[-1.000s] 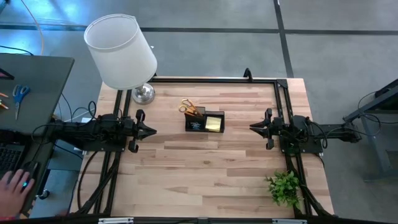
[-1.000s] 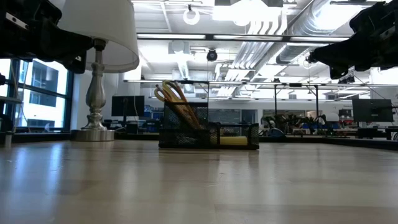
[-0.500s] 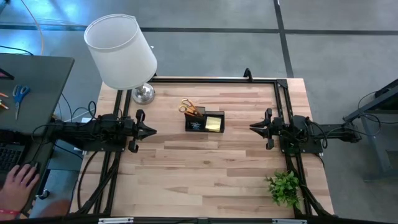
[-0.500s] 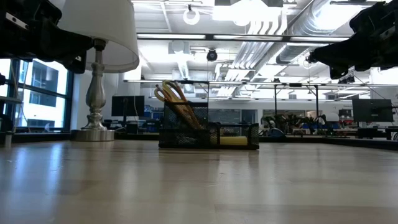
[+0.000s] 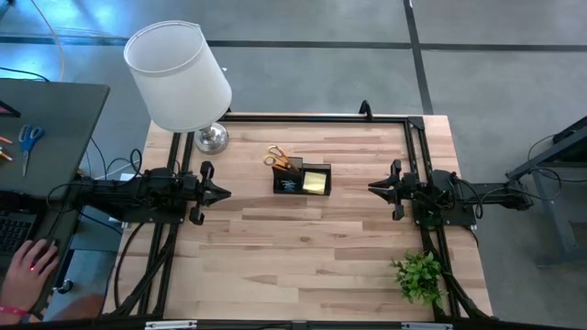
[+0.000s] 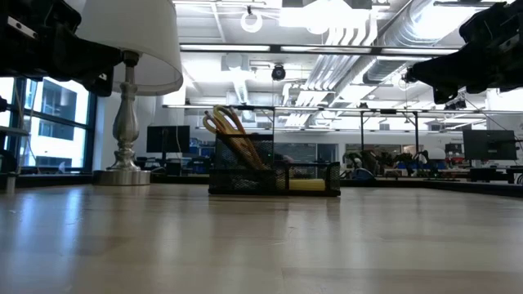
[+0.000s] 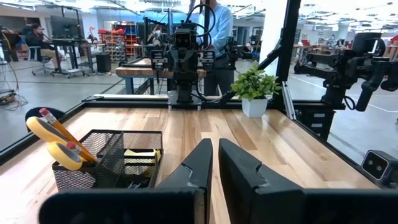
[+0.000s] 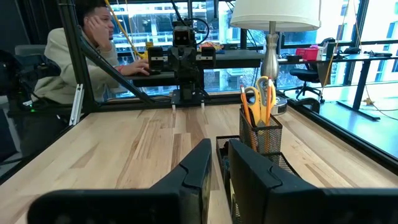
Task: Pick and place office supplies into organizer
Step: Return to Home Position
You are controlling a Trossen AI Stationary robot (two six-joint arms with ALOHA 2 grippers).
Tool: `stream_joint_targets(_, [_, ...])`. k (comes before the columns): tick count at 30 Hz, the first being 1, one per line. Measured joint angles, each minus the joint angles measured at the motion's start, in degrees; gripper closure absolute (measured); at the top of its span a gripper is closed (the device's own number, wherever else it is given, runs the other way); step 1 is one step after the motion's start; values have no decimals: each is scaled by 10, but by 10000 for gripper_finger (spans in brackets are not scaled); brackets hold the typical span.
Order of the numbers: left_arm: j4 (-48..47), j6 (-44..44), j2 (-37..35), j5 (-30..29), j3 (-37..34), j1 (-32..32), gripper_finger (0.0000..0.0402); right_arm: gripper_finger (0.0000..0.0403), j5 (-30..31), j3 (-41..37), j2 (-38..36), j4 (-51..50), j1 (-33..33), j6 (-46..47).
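Observation:
The black mesh organizer (image 5: 303,180) stands on the table's middle, toward the far edge. Yellow-handled scissors (image 5: 275,156) and an orange pencil (image 7: 59,129) stick up out of its taller compartment. The yellow sticky-note pad (image 5: 315,183) lies in its low compartment. My left gripper (image 5: 225,192) hovers shut, left of the organizer and pointing at it. My right gripper (image 5: 371,188) hovers slightly open on the organizer's right, facing it. In the wrist views the organizer (image 7: 106,162) (image 8: 258,143) shows ahead of each gripper (image 7: 214,155) (image 8: 221,155). Binder clips and eraser do not show.
A white-shaded lamp (image 5: 179,78) stands at the far left corner and a small green plant (image 5: 420,275) at the near right. A black rail frame (image 5: 312,117) edges the table. A person's hand (image 5: 32,268) rests on the dark side desk, where blue scissors (image 5: 29,137) lie.
Both arms and the organizer have kept still. Only the person's hand on the side desk has shifted a little.

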Motion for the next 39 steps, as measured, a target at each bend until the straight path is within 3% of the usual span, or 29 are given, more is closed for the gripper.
stream_joint_targets(39, [0,0,0,0,0,0,384,356,0,0,0,0,0,0])
